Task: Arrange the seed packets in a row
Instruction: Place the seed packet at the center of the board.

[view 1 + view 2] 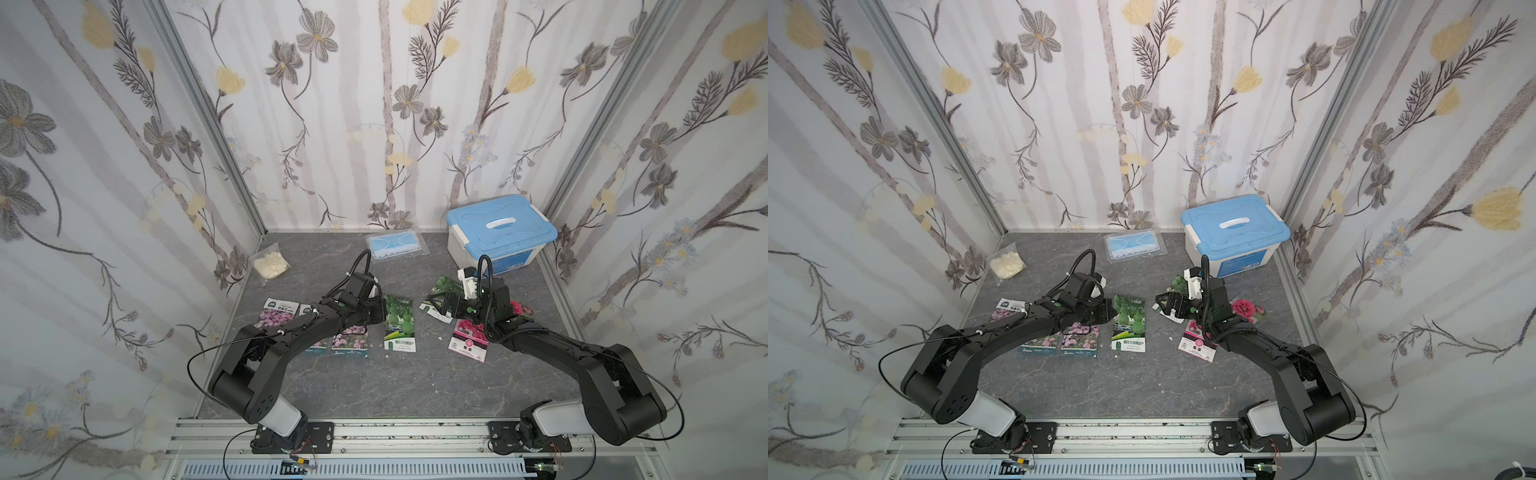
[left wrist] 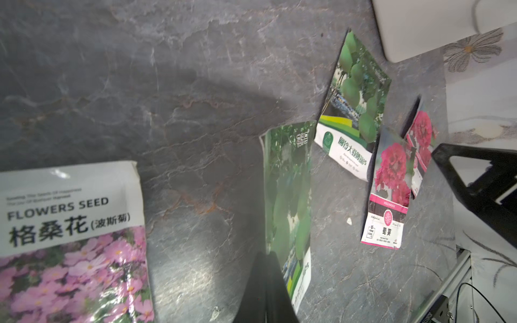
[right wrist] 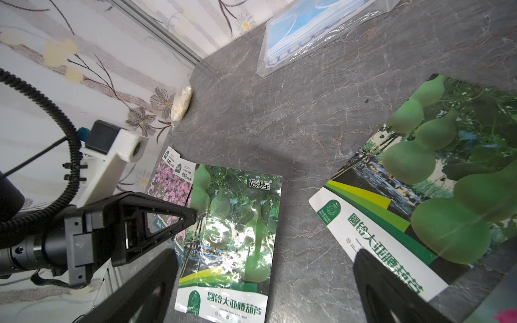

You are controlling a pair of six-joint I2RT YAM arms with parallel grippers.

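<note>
**Seed packets, 7, all picture side up.**

- Row, from the robot's left: 3 purple packets (image 1: 277, 316) (image 1: 320, 348) (image 1: 351, 341), then the straight gourd packet (image 1: 400, 326). The left arm lies across the purple ones.
- Left gripper (image 1: 377, 312): jaws closed, tip at the left edge of the straight gourd packet. Whether it pinches that edge cannot be told.
- Right gripper (image 1: 442, 307): jaws spread wide, nothing between them. It hangs over the lower end of the slanted gourd packet (image 1: 442, 286), which lies apart from the row.
- Near red packet (image 1: 467, 343): partly under the right arm.
- Far red packet (image 1: 519, 308): beyond the arm, toward the right wall.

**By view**

- Right wrist: 1 finger (image 3: 386, 285) crosses the white band of the slanted gourd packet (image 3: 433, 181). The straight gourd packet (image 3: 237, 223) lies below the gap between the fingers. The left gripper (image 3: 193, 216) shows its closed tip against that packet's edge.
- Left wrist: both red packets (image 2: 389, 190) (image 2: 421, 139) are free of the arm, their edges overlapping as seen. "FLOWERS SEED" is legible on 1 purple packet (image 2: 70, 237).
- Both top views hide most of the middle purple packet.

**Surroundings**

- Table top (image 1: 415, 382): dark grey, stone-look.
- Walls (image 1: 374, 104): floral wallpaper on 3 sides.
- Rail (image 1: 395, 432): metal, at the front, carrying both arm bases.
- At the back: mask bag (image 1: 397, 245), cream bag (image 1: 270, 262) by the left wall, and a white box (image 1: 498, 232) with a blue lid in the right corner.
</note>
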